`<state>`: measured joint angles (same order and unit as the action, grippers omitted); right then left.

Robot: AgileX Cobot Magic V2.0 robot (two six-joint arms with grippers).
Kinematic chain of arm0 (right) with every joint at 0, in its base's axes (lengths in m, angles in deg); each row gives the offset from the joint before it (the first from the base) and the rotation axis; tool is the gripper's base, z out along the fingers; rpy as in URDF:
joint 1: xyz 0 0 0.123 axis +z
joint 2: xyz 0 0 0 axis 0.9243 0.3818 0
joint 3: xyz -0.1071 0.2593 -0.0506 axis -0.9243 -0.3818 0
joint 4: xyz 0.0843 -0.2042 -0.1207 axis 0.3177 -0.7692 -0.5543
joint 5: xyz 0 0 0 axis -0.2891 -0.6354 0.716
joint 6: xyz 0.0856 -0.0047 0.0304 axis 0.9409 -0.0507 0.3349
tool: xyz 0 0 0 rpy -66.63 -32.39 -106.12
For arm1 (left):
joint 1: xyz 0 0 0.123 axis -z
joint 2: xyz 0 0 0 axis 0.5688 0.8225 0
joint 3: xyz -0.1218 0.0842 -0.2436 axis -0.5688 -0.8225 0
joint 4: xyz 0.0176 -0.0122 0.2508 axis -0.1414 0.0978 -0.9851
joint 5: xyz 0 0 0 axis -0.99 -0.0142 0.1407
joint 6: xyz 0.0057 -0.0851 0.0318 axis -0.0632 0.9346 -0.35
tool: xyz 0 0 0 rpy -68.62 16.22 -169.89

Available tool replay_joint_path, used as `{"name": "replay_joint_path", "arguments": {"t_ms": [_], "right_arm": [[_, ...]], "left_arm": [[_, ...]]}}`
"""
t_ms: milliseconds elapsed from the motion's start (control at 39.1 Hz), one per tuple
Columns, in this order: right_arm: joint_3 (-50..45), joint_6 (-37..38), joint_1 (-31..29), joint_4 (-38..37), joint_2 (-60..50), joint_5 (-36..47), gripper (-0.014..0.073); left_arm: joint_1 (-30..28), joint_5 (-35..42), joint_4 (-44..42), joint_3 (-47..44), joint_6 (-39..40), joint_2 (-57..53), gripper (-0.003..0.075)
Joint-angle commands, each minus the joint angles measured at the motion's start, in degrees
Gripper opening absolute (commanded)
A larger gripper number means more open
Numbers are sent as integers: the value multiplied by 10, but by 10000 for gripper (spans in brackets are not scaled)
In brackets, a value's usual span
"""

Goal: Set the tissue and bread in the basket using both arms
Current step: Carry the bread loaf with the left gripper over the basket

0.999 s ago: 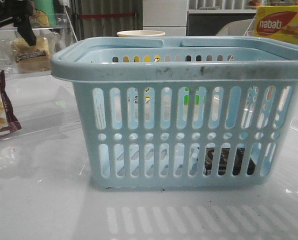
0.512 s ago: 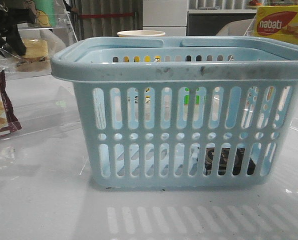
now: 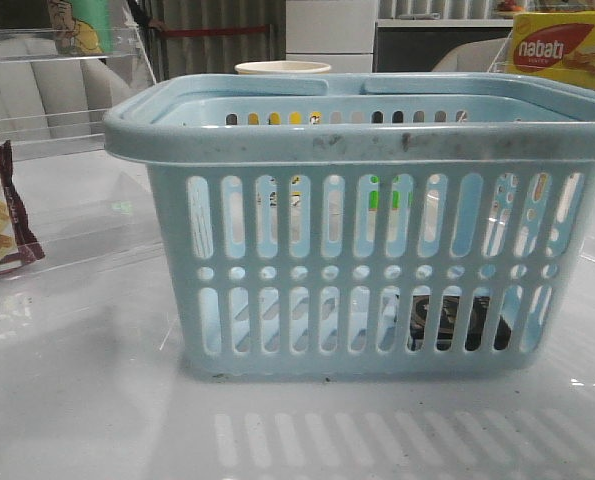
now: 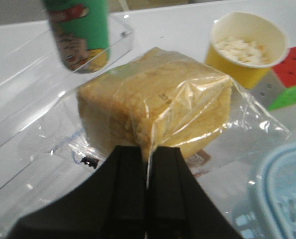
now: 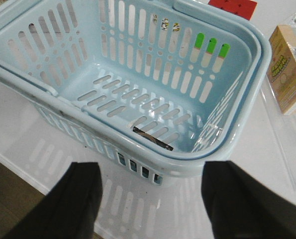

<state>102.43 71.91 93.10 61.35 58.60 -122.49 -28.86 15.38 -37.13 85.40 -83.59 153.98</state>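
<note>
The left gripper (image 4: 148, 164), its black fingers pressed together on the clear wrap, holds the yellowish-tan chunk of wrapped bread (image 4: 155, 107) lifted near the corner of the large light-blue slotted plastic basket (image 3: 362, 225). The small flat black tissue pack (image 3: 457, 322) lies inside the basket, dimly visible through the slots. The right gripper (image 5: 152, 199) hovers beside the basket, fingers spread and empty. Carrying the bread over the rim seems the next step. Neither arm appears in the front view, and the bread's height above the table is unclear.
</note>
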Motion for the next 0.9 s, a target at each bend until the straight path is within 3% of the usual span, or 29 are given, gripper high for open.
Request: {"name": "replay_joint_path", "arguments": {"t_ms": [0, 461, 615, 871], "right_arm": [[15, -4, 0, -6, -2, 39, 539], [15, -4, 0, -6, -2, 39, 539], [15, -4, 0, -6, -2, 39, 539], [15, -4, 0, -6, -2, 39, 539]], "left_arm": [[41, 4, 50, 17, -38, -58, 91], [267, -16, 84, 13, -75, -35, 91], [297, -17, 84, 13, -75, 9, 91], [299, -17, 60, 13, -75, 86, 91]]}}
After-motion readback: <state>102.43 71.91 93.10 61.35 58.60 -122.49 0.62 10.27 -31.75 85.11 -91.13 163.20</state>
